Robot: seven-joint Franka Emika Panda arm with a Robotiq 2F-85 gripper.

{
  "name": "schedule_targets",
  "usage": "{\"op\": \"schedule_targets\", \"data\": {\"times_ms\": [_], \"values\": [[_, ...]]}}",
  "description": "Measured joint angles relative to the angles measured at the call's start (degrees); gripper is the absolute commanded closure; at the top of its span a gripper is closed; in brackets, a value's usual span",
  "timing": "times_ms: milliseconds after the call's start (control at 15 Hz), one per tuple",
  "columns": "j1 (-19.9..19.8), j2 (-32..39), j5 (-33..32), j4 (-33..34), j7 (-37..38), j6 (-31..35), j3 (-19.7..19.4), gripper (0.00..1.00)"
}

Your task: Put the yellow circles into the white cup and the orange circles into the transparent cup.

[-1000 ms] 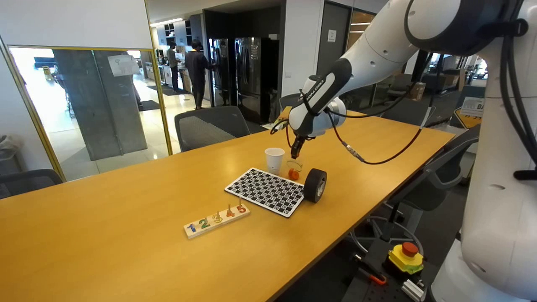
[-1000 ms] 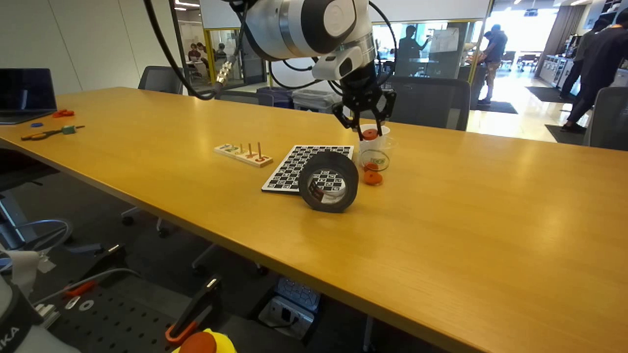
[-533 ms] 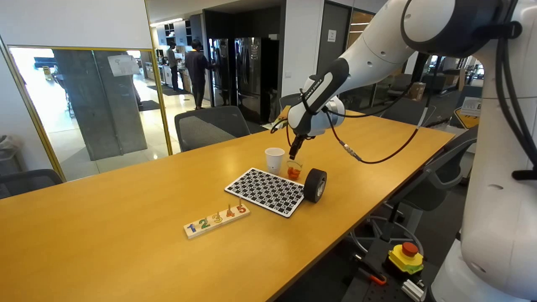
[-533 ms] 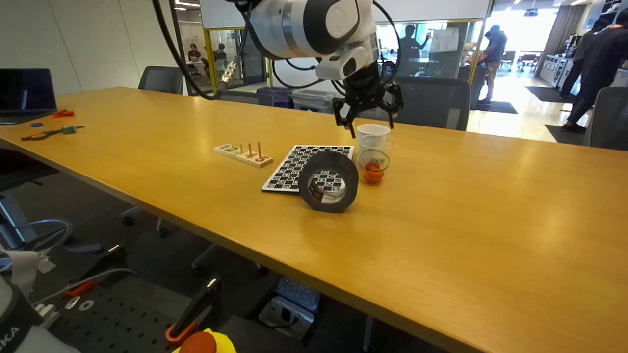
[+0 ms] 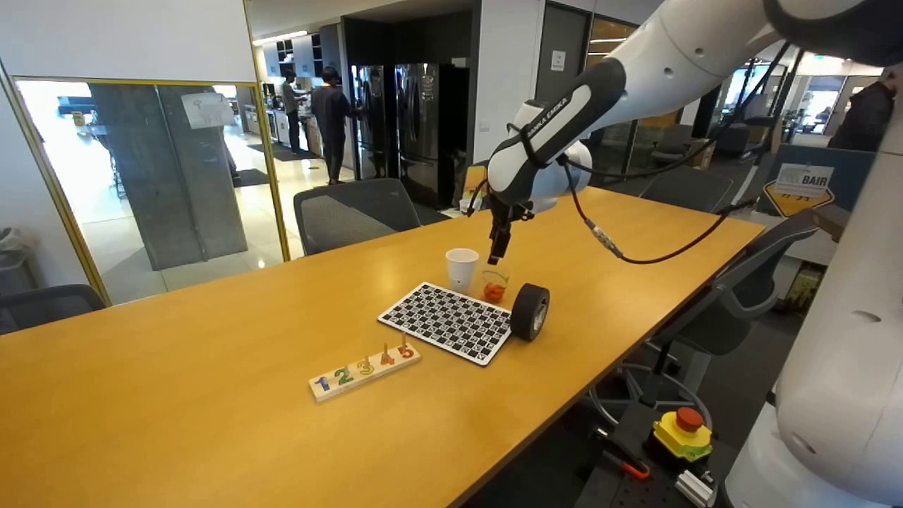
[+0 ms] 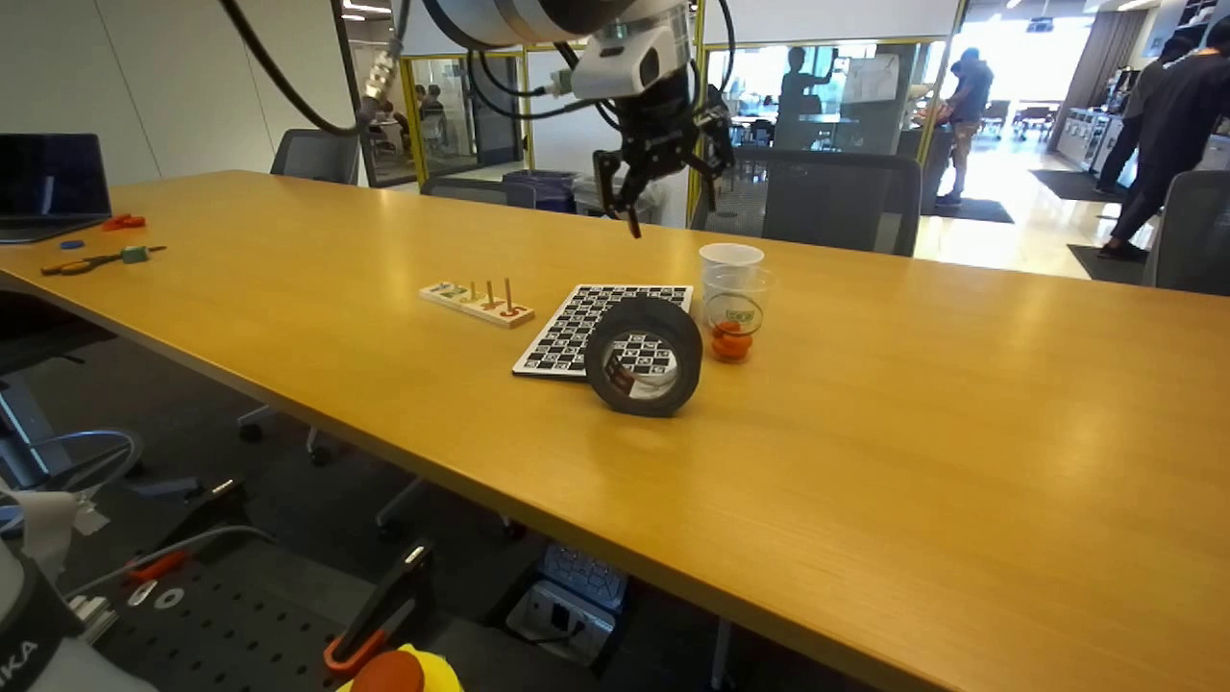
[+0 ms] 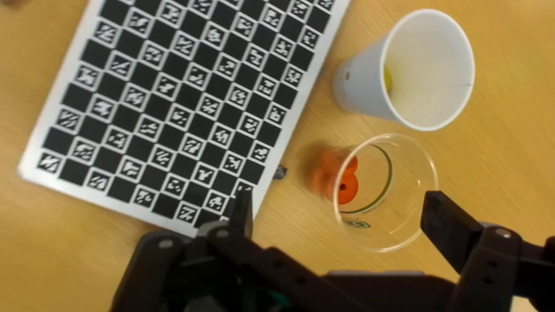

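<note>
Wrist view: we look down past the gripper [image 7: 339,197], its jaws spread wide, onto the checkered board [image 7: 173,108]. Beside an edge of the board stands the transparent cup [image 7: 403,190], with the orange circles [image 7: 349,193] low inside it. Along that same edge stands the white cup [image 7: 420,65]; yellow circles [image 7: 387,79] show partly inside, how many we cannot tell. In an exterior view we see a black tape roll [image 5: 523,310] upright near a corner of the board and a wooden number strip [image 5: 365,374] across the board from both cups. In an exterior view the fingers [image 6: 632,221] hang apart above the board's level; a laptop [image 6: 50,183] sits on the table [image 6: 865,461] well away from the board.
</note>
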Motion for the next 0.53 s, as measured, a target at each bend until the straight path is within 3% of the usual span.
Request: {"op": "schedule_targets", "data": {"times_ms": [533], "values": [[0.1,-26.0,0.1,-13.1,-18.0,-21.4,6.8,0.0]]}}
